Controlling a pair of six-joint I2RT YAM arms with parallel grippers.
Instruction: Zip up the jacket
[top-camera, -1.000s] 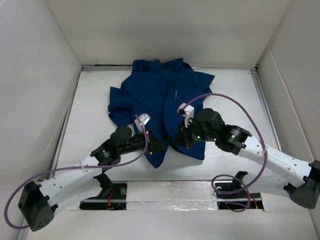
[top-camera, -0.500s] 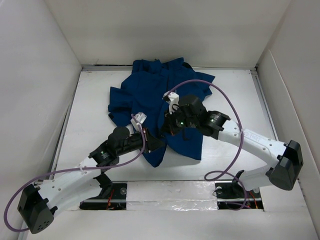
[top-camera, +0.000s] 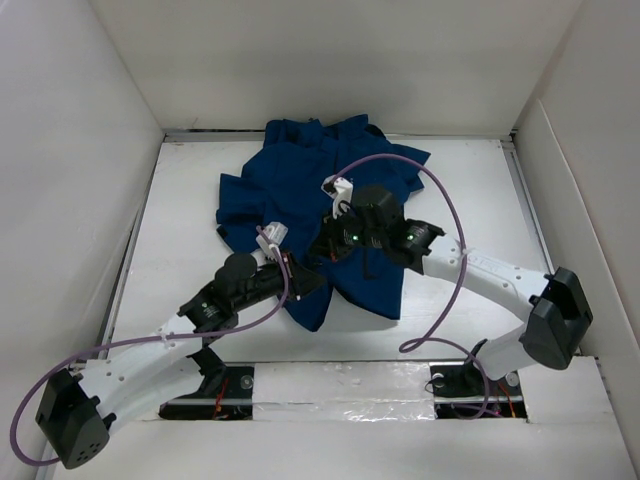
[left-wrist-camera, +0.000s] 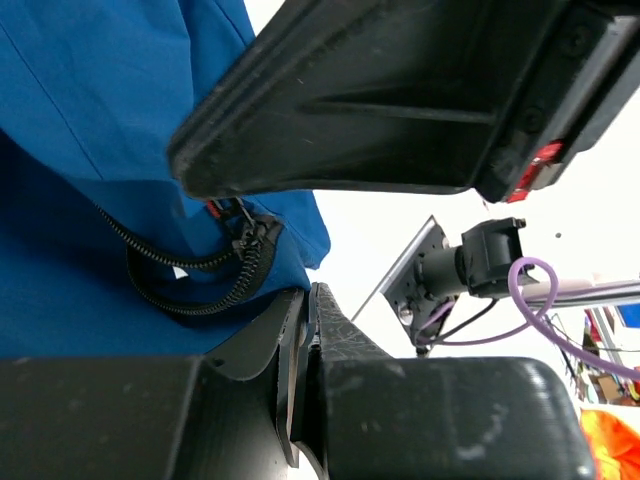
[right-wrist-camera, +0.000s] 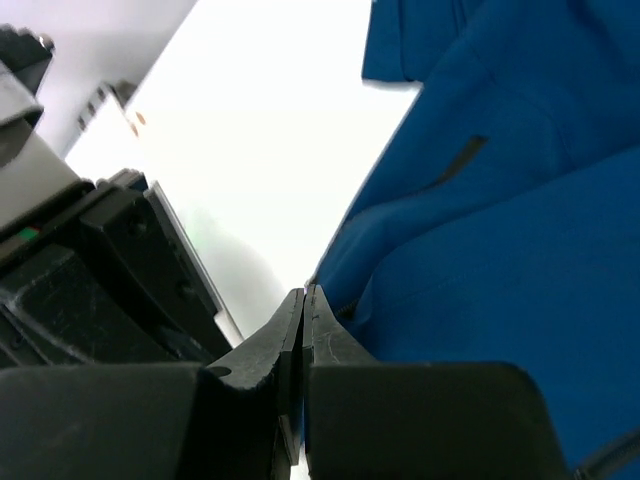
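Observation:
The royal-blue jacket (top-camera: 300, 180) lies crumpled on the white table, collar toward the back wall. My left gripper (top-camera: 312, 283) is shut at the jacket's near hem. In the left wrist view its jaws (left-wrist-camera: 308, 292) are pressed together against the blue fabric (left-wrist-camera: 90, 120), just beside a loop of black zipper (left-wrist-camera: 190, 268). My right gripper (top-camera: 318, 250) sits just above it on the front opening. In the right wrist view its jaws (right-wrist-camera: 303, 295) are shut with a sliver of blue fabric (right-wrist-camera: 500, 250) between them.
White walls (top-camera: 100, 150) enclose the table on three sides. Purple cables (top-camera: 440, 200) arc over both arms. A taped slot (top-camera: 340, 395) runs along the near edge between the arm bases. The two wrists are very close together.
My right gripper has moved up and to the left from the jacket's lower right flap to its front opening. The left gripper has shifted slightly left with the hem.

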